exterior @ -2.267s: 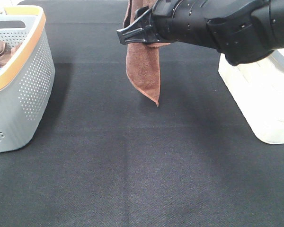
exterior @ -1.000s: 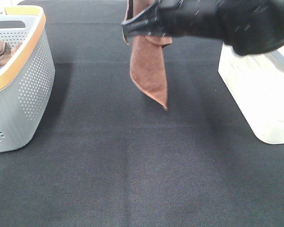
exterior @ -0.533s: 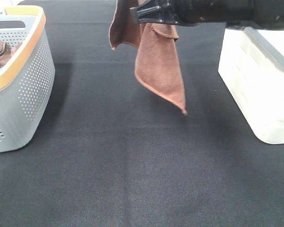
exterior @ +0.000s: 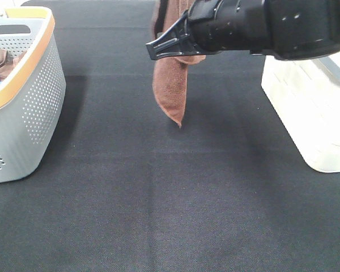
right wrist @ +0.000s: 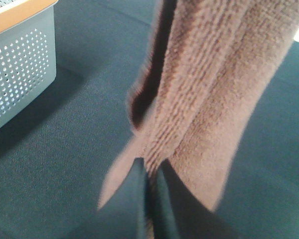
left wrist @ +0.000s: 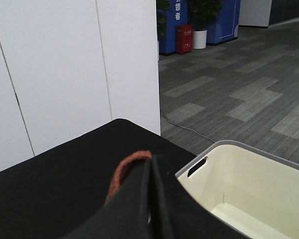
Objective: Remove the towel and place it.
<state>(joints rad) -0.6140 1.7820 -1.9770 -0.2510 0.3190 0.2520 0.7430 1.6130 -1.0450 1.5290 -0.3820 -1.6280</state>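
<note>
My right pincer is pressed narrow on the towel, the two tips nearly together with a fold of the reddish-brown pile caught between them. From that pinch the cloth hangs straight down below the tips in a long, narrow drape that ends in a pointed corner over the black tabletop. More of it rises above the pincer and runs out of the high view. Close up, the ribbed nap fills most of the space just in front of my right tips. My left pincer is closed tight, its fingers meeting in a thin line, and a curl of the towel's stitched hem arcs up against one finger to the tip, so it seems to grip an edge of the same cloth. Ahead of the right tips and lower down, well apart, stands the grey perforated basket with its orange rim. Behind that pincer, beneath my arm, sits the cream bin. The same bin lies ahead of and below my left tips.
</note>
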